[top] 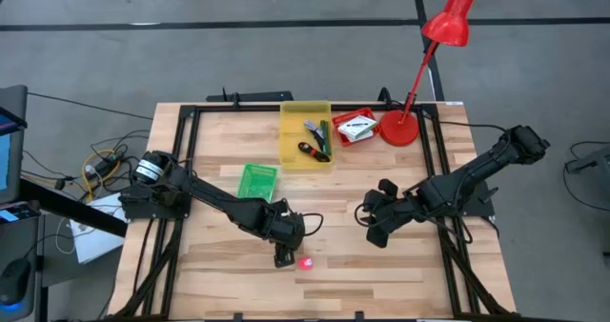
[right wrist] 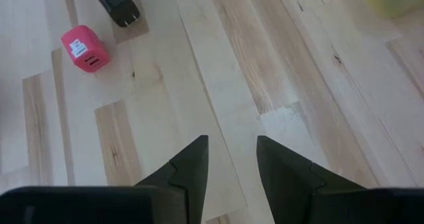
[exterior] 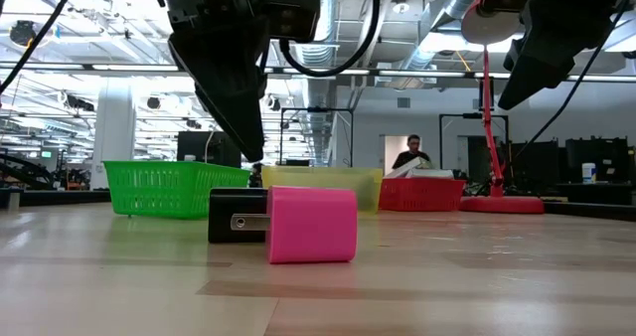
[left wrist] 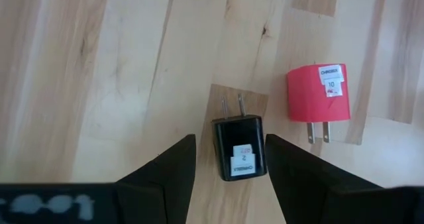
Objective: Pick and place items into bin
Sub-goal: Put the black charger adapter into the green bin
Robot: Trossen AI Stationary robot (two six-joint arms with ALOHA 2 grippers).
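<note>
A black plug charger lies flat on the wooden table, prongs pointing away from my left gripper. A pink plug charger lies just beside it. My left gripper is open and hangs a little above the black charger, one finger on either side, touching nothing. My right gripper is open over bare table at mid right. The yellow bin at the far middle holds slim dark tools.
A green bin stands left of the yellow one. At the far right, a red bin with white packets sits beside a red desk lamp. A black frame borders the table. A person shows in the room behind.
</note>
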